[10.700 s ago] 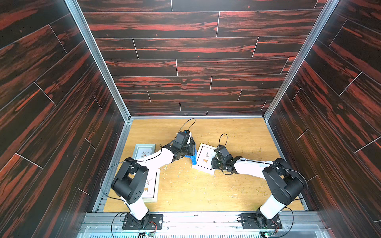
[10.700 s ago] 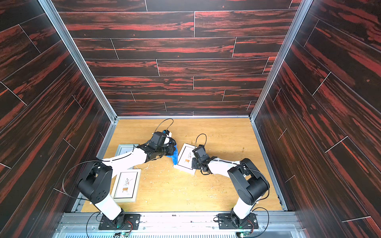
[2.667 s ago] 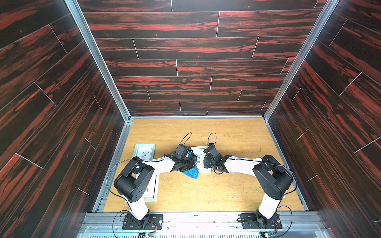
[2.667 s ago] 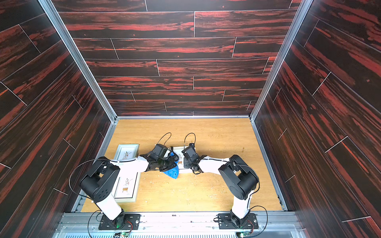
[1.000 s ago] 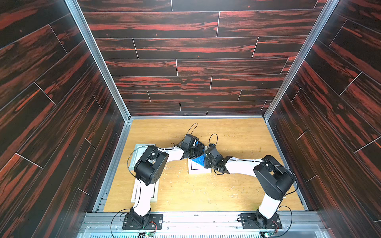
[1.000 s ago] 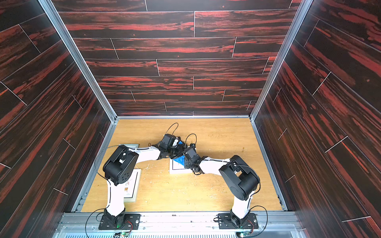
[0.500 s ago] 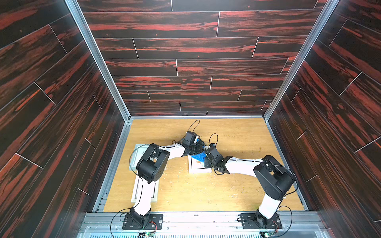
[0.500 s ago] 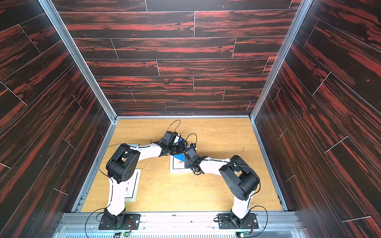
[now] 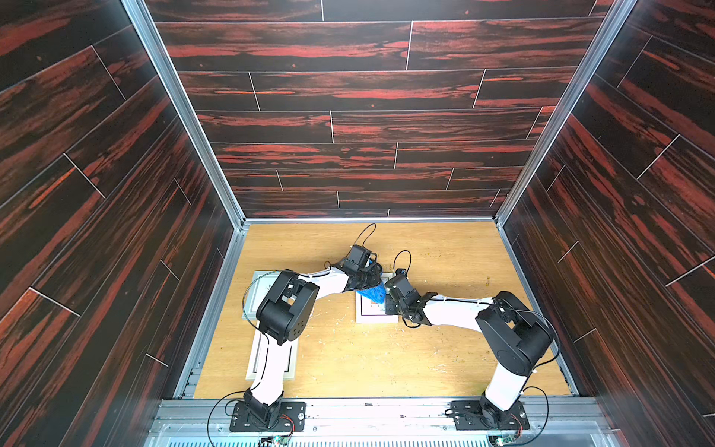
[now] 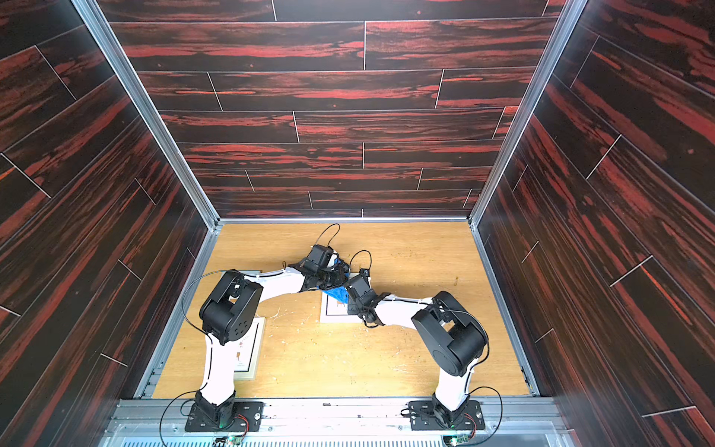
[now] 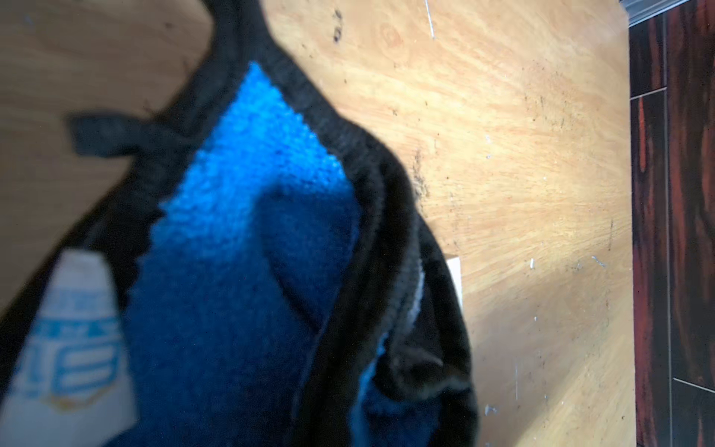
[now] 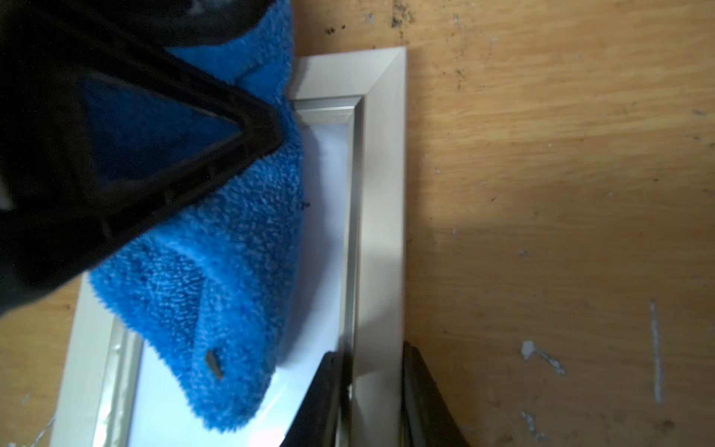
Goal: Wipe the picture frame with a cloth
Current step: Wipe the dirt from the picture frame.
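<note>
A white-railed picture frame (image 9: 373,315) (image 10: 336,315) lies flat on the wooden table in both top views. On its far end rests the bunched blue cloth (image 9: 374,293) (image 10: 337,294), with my left gripper (image 9: 367,281) shut on it from above. In the left wrist view the cloth (image 11: 251,271) fills the left part of the picture and hides the jaws. My right gripper (image 12: 367,360) (image 9: 389,305) is shut on the frame's right rail (image 12: 381,193), one finger on each side. The cloth (image 12: 232,251) presses on the glass beside it.
Two more picture frames lie at the left, one at the back (image 9: 260,284) and one near the front (image 10: 247,354), both partly under the left arm. Dark wood-pattern walls close in three sides of the wooden table (image 9: 445,251).
The left gripper has dragged the cloth a little toward the frame's far end over the last second. The right gripper has stayed on the rail.
</note>
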You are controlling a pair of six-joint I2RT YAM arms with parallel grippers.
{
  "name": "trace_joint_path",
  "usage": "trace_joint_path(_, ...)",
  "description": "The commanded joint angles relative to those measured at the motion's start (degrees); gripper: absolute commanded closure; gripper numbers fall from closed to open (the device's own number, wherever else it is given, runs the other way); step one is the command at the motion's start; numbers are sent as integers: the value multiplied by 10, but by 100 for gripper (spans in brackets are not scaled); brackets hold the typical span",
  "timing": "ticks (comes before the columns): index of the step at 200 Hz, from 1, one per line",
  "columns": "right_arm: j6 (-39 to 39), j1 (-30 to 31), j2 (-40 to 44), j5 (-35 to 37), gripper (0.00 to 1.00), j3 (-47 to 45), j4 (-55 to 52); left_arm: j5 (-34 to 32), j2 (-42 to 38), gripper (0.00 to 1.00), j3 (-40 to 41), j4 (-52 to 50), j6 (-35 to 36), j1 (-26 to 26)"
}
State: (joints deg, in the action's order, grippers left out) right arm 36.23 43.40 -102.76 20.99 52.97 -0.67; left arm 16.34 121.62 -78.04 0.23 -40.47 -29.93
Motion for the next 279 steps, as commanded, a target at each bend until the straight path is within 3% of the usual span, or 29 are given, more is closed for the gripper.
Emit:
trace_joint_path(1,-2,4,-4,6,100,-8,-46,-35,-19,97,47,-36,11,53)
trace_joint_path(23,-1,4,-6,6,100,-7,-45,-27,-27,97,54,-37,12,60)
trace_joint_path(77,-3,4,-1,12,100,-6,-50,-7,39,96,-43,-52,-11,2)
trace_joint_path(139,-1,3,1,10,100,-8,-47,-52,-39,96,39,-96,29,66)
trace_joint_path(207,-1,3,5,16,100,-10,-52,-20,22,96,-52,-100,3,-8)
trace_joint_path(251,2,4,-1,12,100,-8,-48,-65,-52,96,17,-140,38,27)
trace_joint_path(279,-2,3,-4,18,100,-4,-52,-70,-111,96,73,-188,48,12)
